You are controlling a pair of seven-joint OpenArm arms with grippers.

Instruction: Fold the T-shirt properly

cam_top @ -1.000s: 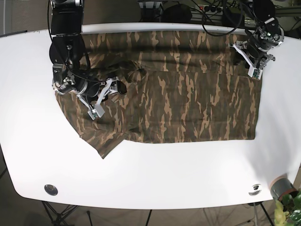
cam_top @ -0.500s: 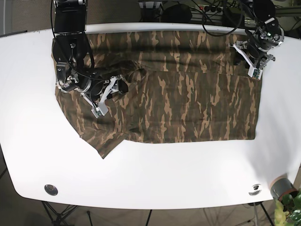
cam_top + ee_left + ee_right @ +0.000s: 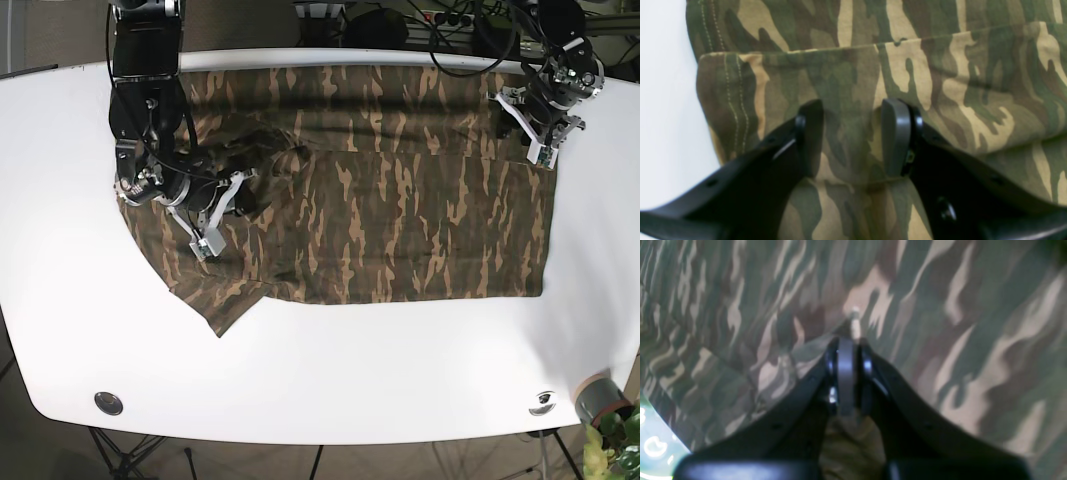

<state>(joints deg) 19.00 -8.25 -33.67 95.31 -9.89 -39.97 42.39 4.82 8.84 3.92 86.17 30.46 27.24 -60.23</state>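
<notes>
The camouflage T-shirt (image 3: 380,190) lies spread across the far half of the white desk (image 3: 330,370), its hem toward the right and one sleeve poking out toward the near left. Near the left end the cloth is bunched into a raised fold. My right pincer (image 3: 846,350) is pressed together on that fold, a small nub of fabric sticking out just past its tips. Compared with half a second ago, this arm has barely moved, and the pulled-up ridge looks about the same. My left pincer (image 3: 851,136) stands spread over the folded, stitched edge of the shirt at the far right, one pad (image 3: 895,136) on each side of a strip of cloth, not closed on it. That arm has kept its place.
</notes>
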